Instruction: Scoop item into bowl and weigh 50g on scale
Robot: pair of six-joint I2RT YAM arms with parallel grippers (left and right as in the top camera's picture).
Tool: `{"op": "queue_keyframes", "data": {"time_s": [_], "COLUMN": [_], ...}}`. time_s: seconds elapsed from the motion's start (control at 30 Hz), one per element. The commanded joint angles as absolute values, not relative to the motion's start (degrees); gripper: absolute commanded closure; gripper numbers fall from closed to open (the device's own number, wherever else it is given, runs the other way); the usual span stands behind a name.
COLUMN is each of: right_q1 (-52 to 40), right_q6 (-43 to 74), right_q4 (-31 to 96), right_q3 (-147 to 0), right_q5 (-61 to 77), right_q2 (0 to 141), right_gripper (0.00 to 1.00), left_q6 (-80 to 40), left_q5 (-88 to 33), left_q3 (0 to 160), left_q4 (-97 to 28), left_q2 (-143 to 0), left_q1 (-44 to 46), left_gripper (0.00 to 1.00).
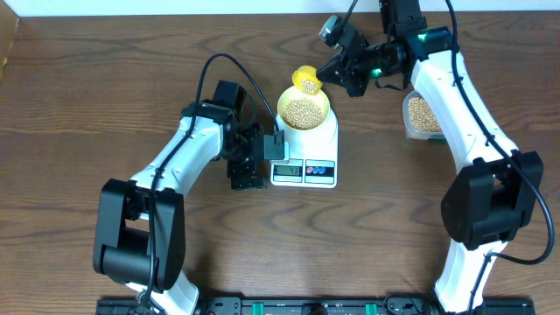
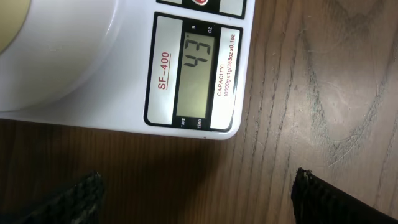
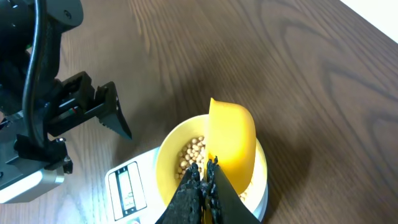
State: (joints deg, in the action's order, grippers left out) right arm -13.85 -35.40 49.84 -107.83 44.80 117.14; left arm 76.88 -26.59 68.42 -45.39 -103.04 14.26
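Observation:
A pale yellow bowl (image 1: 304, 109) holding beige beans (image 1: 304, 111) stands on the white scale (image 1: 304, 172). The scale's display (image 2: 196, 78) reads 43. My right gripper (image 1: 325, 77) is shut on the handle of a yellow scoop (image 1: 306, 80), which is tipped over the bowl's far rim. In the right wrist view the scoop (image 3: 231, 137) covers part of the bowl (image 3: 165, 158) and its beans (image 3: 191, 152), just beyond my right gripper (image 3: 205, 167). My left gripper (image 1: 254, 164) stands open beside the scale's left edge, nothing between its fingers (image 2: 81, 193).
A clear tub of beans (image 1: 423, 114) sits at the right, partly hidden under the right arm. The left arm's black cable loops over the table behind the scale. Bare brown wood lies in front of the scale.

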Motion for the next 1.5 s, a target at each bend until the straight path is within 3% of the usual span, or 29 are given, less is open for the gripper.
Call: {"op": "queue_keyframes", "data": {"time_s": [0.0,1.47], "right_q1": [-14.2,-13.9], "right_q6": [-35.6,-30.2], "right_q4": [49.7,48.6], "right_q3": [-108.0,-108.0], "right_q5": [44.5,44.9], "right_q2": [116.2,116.2], "right_gripper": [0.96,0.99], "left_q6": [76.8,76.8], "left_q5": [-26.3,-26.3], "left_q3": [67.7,67.7], "left_q4": [-45.7,-45.7], "left_q2": [-101.8,-101.8], "left_q1": [14.2,14.2], "left_gripper": [0.02,0.02]}}
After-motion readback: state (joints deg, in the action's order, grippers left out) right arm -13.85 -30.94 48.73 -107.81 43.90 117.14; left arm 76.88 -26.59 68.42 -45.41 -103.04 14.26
